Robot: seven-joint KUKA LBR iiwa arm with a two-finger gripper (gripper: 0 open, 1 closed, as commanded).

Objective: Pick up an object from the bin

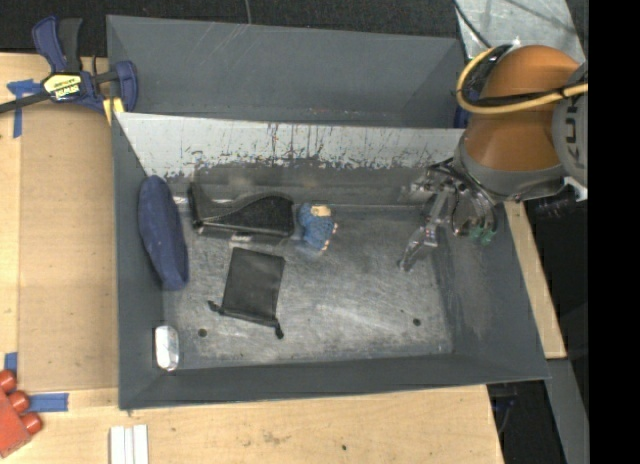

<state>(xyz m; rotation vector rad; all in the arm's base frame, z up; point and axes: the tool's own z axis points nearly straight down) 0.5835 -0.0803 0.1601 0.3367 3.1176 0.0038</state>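
You're seeing the pincer [422,242] hanging over bare floor at the right side of the bin [300,72], and you can't tell if it's apart or together. The nearest thing, a small blue lump [315,229] with a tan top, is lying well to its left, beside a black wedge [250,214]. A black flat pouch [252,285] is lying just below them

a robotics lab: an orange-covered robot arm [512,127] reaches into a grey metal bin [300,77].
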